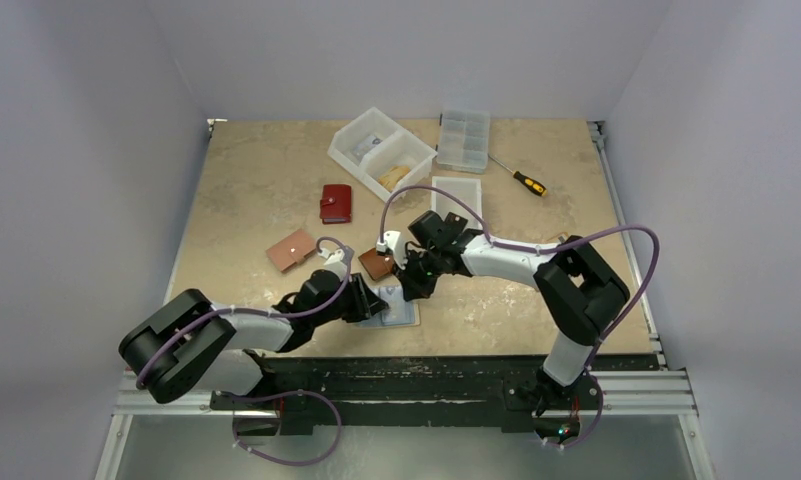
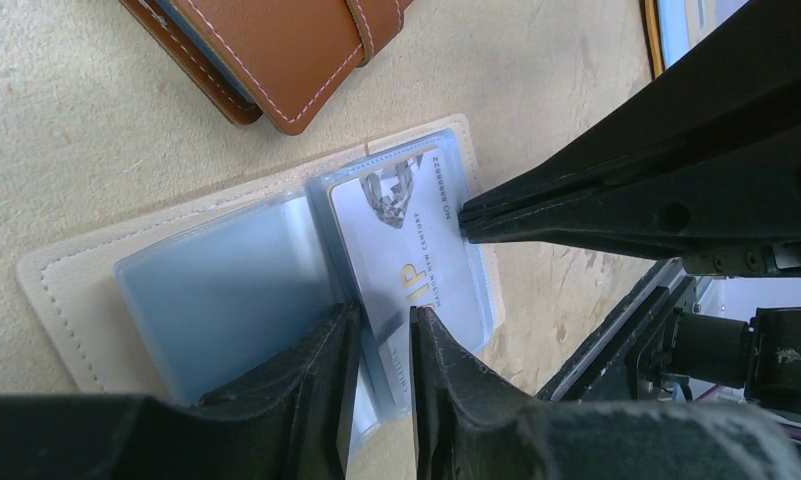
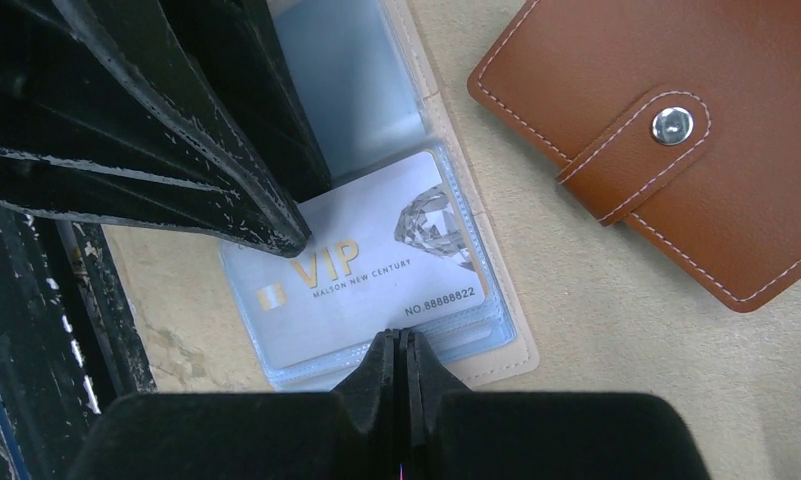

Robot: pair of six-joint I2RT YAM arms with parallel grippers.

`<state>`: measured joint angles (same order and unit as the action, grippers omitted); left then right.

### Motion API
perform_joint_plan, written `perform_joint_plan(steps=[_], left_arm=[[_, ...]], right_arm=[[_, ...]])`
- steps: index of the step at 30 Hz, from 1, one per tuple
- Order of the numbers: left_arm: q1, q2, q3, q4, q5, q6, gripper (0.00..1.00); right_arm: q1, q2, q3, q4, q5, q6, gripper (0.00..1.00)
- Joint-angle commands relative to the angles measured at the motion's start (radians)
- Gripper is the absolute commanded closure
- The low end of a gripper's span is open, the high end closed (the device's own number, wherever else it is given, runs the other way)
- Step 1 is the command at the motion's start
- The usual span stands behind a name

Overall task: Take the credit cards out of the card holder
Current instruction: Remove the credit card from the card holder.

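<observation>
The card holder [image 2: 66, 290], cream with clear plastic sleeves, lies open on the table near the front edge [image 1: 394, 312]. A pale grey credit card [image 2: 416, 250] marked VIP sits in the top sleeve [image 3: 376, 280]. One of its long edges lies between the fingers of my left gripper [image 2: 384, 318], whose jaws stand a narrow gap apart over that edge. My right gripper [image 3: 398, 335] is shut with nothing in it. Its tips press down on the sleeve's long edge beside the card's number. In the left wrist view those tips [image 2: 466, 220] touch the card's side.
A closed brown leather wallet [image 3: 696, 140] lies just beyond the holder. Farther back are a tan wallet [image 1: 290, 250], a red wallet [image 1: 336, 203], clear bins [image 1: 381, 150], a compartment box [image 1: 463, 140], a clear lid [image 1: 456, 197] and a screwdriver [image 1: 524, 180].
</observation>
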<state>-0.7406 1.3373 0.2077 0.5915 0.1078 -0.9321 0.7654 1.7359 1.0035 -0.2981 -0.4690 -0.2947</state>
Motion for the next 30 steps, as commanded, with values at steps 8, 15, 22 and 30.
perform_joint_plan(steps=[8,15,22,30], left_arm=[[0.002,0.059,-0.013,0.144,0.033,-0.048,0.70],[0.002,0.063,-0.058,0.226,0.042,-0.111,0.73],[0.003,0.045,-0.105,0.311,0.044,-0.184,0.87],[0.002,0.011,-0.116,0.257,0.024,-0.145,1.00]], right_arm=[[0.071,0.050,0.067,-0.023,0.016,0.016,1.00],[0.093,0.062,0.086,-0.038,0.005,0.019,1.00],[0.098,0.073,0.093,-0.043,-0.004,0.035,1.00],[0.096,0.061,0.088,-0.046,0.019,0.027,1.00]])
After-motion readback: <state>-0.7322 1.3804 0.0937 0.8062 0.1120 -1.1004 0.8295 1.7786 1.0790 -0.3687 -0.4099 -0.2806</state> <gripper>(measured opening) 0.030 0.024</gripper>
